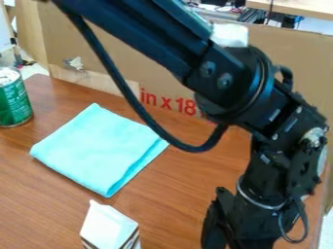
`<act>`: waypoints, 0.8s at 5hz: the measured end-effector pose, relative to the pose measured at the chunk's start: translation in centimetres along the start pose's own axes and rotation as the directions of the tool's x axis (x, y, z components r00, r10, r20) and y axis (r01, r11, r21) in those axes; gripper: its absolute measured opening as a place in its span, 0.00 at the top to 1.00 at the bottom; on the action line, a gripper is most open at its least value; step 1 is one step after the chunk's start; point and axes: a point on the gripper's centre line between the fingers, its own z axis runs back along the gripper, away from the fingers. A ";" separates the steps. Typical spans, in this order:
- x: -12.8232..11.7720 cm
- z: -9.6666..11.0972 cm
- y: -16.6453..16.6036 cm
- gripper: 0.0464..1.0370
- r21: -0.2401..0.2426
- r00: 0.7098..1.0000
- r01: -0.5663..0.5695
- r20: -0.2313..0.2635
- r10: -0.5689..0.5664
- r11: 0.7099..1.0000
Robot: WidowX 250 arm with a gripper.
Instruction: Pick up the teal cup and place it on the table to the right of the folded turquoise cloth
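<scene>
Hanging low over the near right part of the counter (189,177), the black hand (250,226) runs down to the bottom edge of the view; whether it is spread, pressed together or pinching anything, I cannot tell. The arm (153,36) comes in from the top edge, slanting across to the right before it bends downward, and a thick black cable (117,73) loops beneath it.

The counter has a reddish-brown, wood-grained top. On its left half lies a folded turquoise cloth (98,148), flat, with its layered fold along the side toward the arm. Nearer the camera, between the cloth and the bottom edge, is a white carton (110,226) with a peaked top and dark stripes lower down. It is the thing nearest the hand, to the left of it and apart from it. A green can (13,102) stands upright at the left edge, beyond the cloth.

Along the back of the counter rises a cardboard panel (273,73) with red print and a torn pale patch (75,63). Behind it, the room shows a light wooden tabletop (299,7) at upper right and a jumble of items and cables.
</scene>
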 end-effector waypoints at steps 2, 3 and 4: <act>-0.8 -0.6 1.4 0.67 -0.025 0.999 -0.047 -0.016 0.047 0.999; -1.0 0.7 1.4 0.87 -0.025 0.999 -0.025 0.023 0.026 0.999; -0.6 2.6 1.5 0.91 -0.017 0.998 -0.003 0.056 0.004 1.000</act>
